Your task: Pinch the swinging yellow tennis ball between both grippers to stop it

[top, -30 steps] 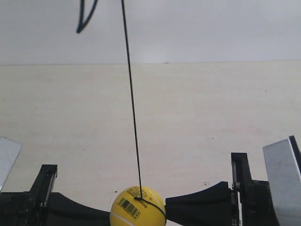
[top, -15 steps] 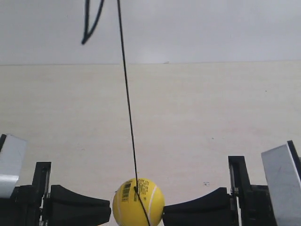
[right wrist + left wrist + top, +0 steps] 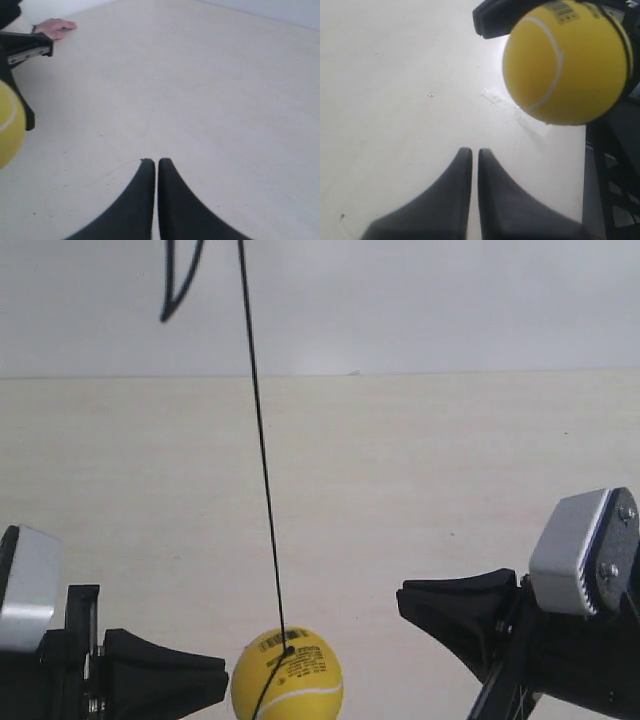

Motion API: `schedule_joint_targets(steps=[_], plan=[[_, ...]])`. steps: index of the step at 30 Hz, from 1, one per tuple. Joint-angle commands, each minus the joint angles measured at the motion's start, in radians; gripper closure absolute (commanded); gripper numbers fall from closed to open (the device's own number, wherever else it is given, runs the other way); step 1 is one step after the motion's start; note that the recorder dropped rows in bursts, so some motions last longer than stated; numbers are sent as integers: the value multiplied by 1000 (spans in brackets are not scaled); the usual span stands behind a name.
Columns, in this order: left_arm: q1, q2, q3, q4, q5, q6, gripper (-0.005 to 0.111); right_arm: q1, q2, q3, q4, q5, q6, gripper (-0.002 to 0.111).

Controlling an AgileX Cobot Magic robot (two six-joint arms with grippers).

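Observation:
The yellow tennis ball hangs on a thin black string low in the exterior view, its barcode label facing up. The gripper at the exterior view's left has its blunt black tip right beside the ball; I cannot tell whether they touch. The gripper at the exterior view's right is higher and clearly apart from the ball. In the left wrist view the ball floats large beyond the shut left gripper. In the right wrist view the ball is only a sliver at the frame edge, far from the shut right gripper.
A pale tabletop lies below, with a grey wall behind. White-grey blocks sit on both arms. A loose black cord loop hangs by the string. A pink cloth-like thing shows at the top left of the right wrist view.
The gripper at the exterior view's right has pulled away from the ball, moving right and up and tilting. The ball has drifted slightly left. The other gripper stays beside it.

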Motion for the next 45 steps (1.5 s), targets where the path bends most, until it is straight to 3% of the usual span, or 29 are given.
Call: schedule_joint_targets(steps=[1, 11, 20, 25, 35, 45], plan=[[-4, 1, 18, -101, 41, 23, 102, 1, -2, -2, 46, 24, -26, 108], [-4, -190, 18, -481, 357, 67, 102, 1, -133, -2, 302, 234, -163, 108], [-4, -521, -32, -889, 512, 284, 102, 1, -366, -1, 545, 311, -252, 108], [-4, -667, -79, -904, 599, 292, 102, 1, -488, -1, 569, 366, -273, 108], [-4, -933, -185, -902, 902, 292, 102, 1, -754, -1, 578, 437, -279, 108], [-4, -1164, -217, -902, 1008, 292, 102, 1, -1028, -1, 578, 451, -279, 108]])
